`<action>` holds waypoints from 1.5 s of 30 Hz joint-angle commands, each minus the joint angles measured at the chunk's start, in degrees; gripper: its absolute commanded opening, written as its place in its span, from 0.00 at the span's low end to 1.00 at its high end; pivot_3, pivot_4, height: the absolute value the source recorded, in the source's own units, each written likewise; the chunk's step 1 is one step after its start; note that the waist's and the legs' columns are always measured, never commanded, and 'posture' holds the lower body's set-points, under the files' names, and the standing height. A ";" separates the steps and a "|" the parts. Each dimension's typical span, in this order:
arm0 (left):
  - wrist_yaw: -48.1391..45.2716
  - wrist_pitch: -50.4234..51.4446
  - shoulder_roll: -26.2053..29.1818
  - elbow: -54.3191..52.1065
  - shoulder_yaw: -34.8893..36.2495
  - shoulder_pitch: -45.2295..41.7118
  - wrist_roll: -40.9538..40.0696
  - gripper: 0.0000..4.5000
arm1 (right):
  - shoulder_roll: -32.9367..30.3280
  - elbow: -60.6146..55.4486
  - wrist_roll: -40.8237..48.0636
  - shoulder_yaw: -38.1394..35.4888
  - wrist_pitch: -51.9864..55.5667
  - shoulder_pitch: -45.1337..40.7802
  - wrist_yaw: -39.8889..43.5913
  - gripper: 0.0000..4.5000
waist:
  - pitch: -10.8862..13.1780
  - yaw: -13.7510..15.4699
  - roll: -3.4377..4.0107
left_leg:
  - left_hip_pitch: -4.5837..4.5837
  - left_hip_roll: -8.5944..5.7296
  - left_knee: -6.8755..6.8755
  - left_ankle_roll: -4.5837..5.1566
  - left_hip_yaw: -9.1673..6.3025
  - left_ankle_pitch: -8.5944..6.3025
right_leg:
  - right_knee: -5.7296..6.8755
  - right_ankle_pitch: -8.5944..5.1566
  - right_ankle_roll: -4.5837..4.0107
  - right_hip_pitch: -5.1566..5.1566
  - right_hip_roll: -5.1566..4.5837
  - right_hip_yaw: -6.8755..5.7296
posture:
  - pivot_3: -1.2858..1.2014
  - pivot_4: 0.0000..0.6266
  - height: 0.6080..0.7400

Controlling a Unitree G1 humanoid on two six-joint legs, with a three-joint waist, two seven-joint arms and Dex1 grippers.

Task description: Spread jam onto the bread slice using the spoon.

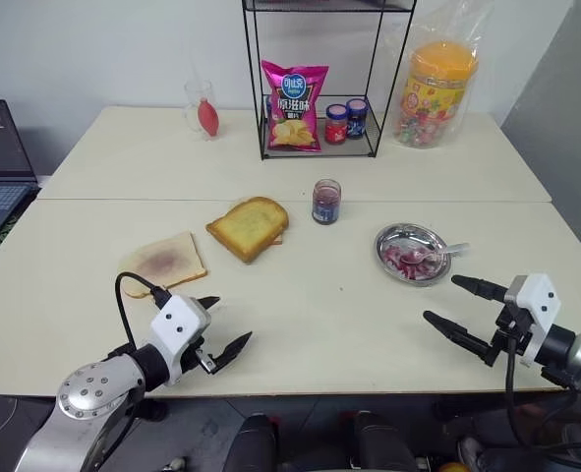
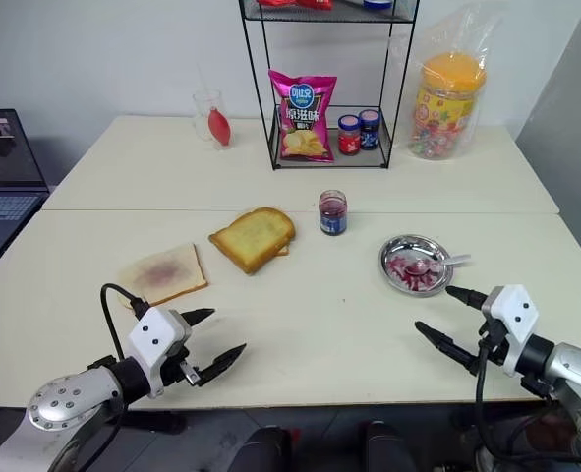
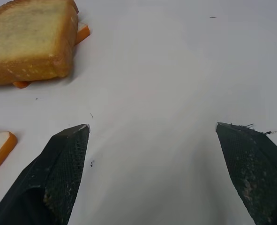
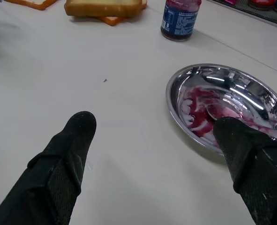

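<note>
Pale tabletop [image 1: 329, 295], wire rack at the back. The bread slice [image 1: 164, 263] with its purple smear lies left, beside thicker toast [image 1: 249, 227]. Spoon [image 1: 437, 253] rests in the steel dish [image 1: 385, 240] with the jam [image 1: 406, 260], right. Left gripper [image 1: 215, 327] and right gripper [image 1: 451, 307] hover over the near edge, jaws spread wide, holding nothing.

The bread slice [image 1: 163, 263], pale and thin with a purplish-red smear at its centre, lies flat on the tabletop [image 1: 300, 315] just beyond the left hand [image 1: 224, 328]. The jam [image 1: 405, 260], reddish-pink and glossy, sits in the round steel dish [image 1: 413, 253] just beyond the right hand [image 1: 454, 305]. The spoon [image 1: 439, 253] rests in it, handle over the rim.
</note>
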 commanded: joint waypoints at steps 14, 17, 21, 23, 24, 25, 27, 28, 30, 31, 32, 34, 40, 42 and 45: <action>-2.97 -4.70 1.04 -1.08 -0.26 -2.79 -0.16 1.00 | 1.42 0.43 -1.92 -0.37 -5.12 2.95 0.79 0.99 | 0.00 0.00 0.00 | 0.00 0.00 0.01 0.00 0.00 0.00 | 0.01 0.00 0.00 0.00 0.00 0.01 | 0.52 0.24 1.00; -4.47 -4.74 1.37 -0.87 0.12 -2.98 -1.37 1.00 | 2.00 -0.22 -1.36 -0.29 -3.85 2.78 -0.32 0.99 | 0.00 0.01 0.01 | 0.00 0.00 0.00 0.00 0.00 0.00 | 0.00 0.00 0.00 0.00 0.00 0.00 | 0.52 0.24 1.00; -5.08 -3.74 1.05 0.18 1.86 -5.20 -3.97 1.00 | 1.98 -1.24 -0.02 -0.25 -1.59 2.70 -0.66 0.99 | 0.00 0.01 0.01 | 0.00 0.00 0.00 0.00 0.00 0.00 | 0.01 0.00 0.00 0.00 0.00 0.00 | 0.52 0.24 1.00; -5.42 -5.14 1.36 0.65 1.85 -5.85 -3.37 1.00 | 2.15 -1.76 -0.04 -0.04 -0.99 2.53 -0.97 0.99 | 0.00 0.01 0.01 | 0.00 0.00 0.01 0.00 0.00 0.00 | 0.02 0.00 0.00 0.00 0.00 0.00 | 0.52 0.24 1.00; -5.00 -5.60 1.13 0.96 1.91 -6.29 -2.88 1.00 | 2.27 -2.02 -0.13 0.10 -0.75 2.41 -1.23 0.99 | 0.00 0.01 0.01 | 0.01 0.00 0.01 0.00 0.00 0.00 | 0.01 0.00 0.00 0.01 0.00 0.00 | 0.52 0.24 1.00; -4.47 -5.80 0.83 1.26 1.99 -6.72 -2.48 1.00 | 2.35 -2.31 -0.19 0.27 -0.47 2.30 -1.42 0.99 | 0.00 0.01 0.01 | 0.01 0.00 0.01 0.00 0.01 0.00 | 0.01 0.00 0.00 0.01 0.00 0.01 | 0.52 0.24 1.00; -3.76 -6.33 0.30 1.66 2.02 -7.30 -2.11 1.00 | 2.39 -3.21 -0.12 0.79 -0.12 2.29 -1.52 0.99 | 0.00 0.01 0.01 | 0.01 0.00 0.01 0.00 0.00 0.00 | 0.01 0.00 0.00 0.01 0.00 0.00 | 0.52 0.24 1.00; -3.45 -6.55 0.07 1.80 2.09 -7.47 -2.05 1.00 | 2.49 -3.53 -0.34 0.95 -0.33 2.21 -1.73 0.99 | 0.00 0.01 0.01 | 0.01 0.00 0.00 0.00 0.00 0.00 | 0.02 0.00 0.00 0.01 0.00 0.00 | 0.52 0.24 1.00; -2.82 -7.32 -0.19 2.16 2.20 -7.81 -1.46 1.00 | 2.50 -3.99 -0.57 1.14 -0.24 1.95 -1.96 0.99 | 0.00 0.01 0.01 | -0.01 0.00 0.00 0.00 0.00 0.00 | 0.00 0.00 0.00 0.01 0.00 0.00 | 0.52 0.24 1.00; -2.45 -7.85 -0.28 2.39 2.34 -7.94 -1.03 1.00 | 2.37 -4.24 -0.93 1.26 -0.43 1.78 -1.98 0.99 | 0.00 0.01 0.01 | -0.01 0.00 0.00 0.00 0.00 0.00 | 0.00 0.00 0.00 0.01 0.00 0.00 | 0.52 0.24 1.00; -1.94 -8.25 -0.48 2.64 2.57 -8.10 -0.71 1.00 | 2.27 -4.46 -1.32 1.41 -0.55 1.43 -2.17 0.99 | 0.00 0.01 0.01 | -0.01 0.00 0.00 0.00 0.00 0.00 | 0.00 0.00 0.00 0.01 0.00 0.00 | 0.52 0.24 1.00; -1.29 -8.41 -0.78 2.95 2.89 -8.26 -0.74 1.00 | 2.30 -4.85 -1.08 1.48 -0.16 0.75 -2.51 0.99 | 0.00 0.02 0.01 | -0.01 0.00 0.00 0.00 0.00 0.00 | 0.01 0.00 0.00 0.01 0.00 0.00 | 0.52 0.24 1.00; 4.40 -7.69 -2.86 4.32 7.16 -9.37 0.11 1.00 | 0.77 -8.77 2.54 3.70 5.93 -8.95 -4.50 0.99 | 0.03 -0.11 0.03 | 0.05 0.01 0.02 0.00 -0.01 0.00 | 0.06 0.01 0.01 0.02 0.02 0.00 | 0.52 0.24 1.00; 8.13 -5.90 -4.92 5.32 9.85 -10.47 -0.77 1.00 | 0.25 -9.32 3.82 5.13 8.02 -12.67 -4.54 0.99 | 0.04 -0.07 0.04 | 0.04 0.01 0.02 0.00 -0.01 0.01 | 0.06 0.01 0.02 0.02 0.02 -0.01 | 0.52 0.24 1.00; 12.05 -2.71 -7.64 6.07 13.49 -11.48 -2.94 1.00 | 0.31 -9.37 5.35 6.51 10.55 -17.72 -5.33 0.99 | 0.05 -0.02 -0.01 | 0.03 0.00 0.02 0.00 -0.03 0.00 | 0.05 0.03 0.04 0.03 0.02 -0.02 | 0.52 0.24 1.00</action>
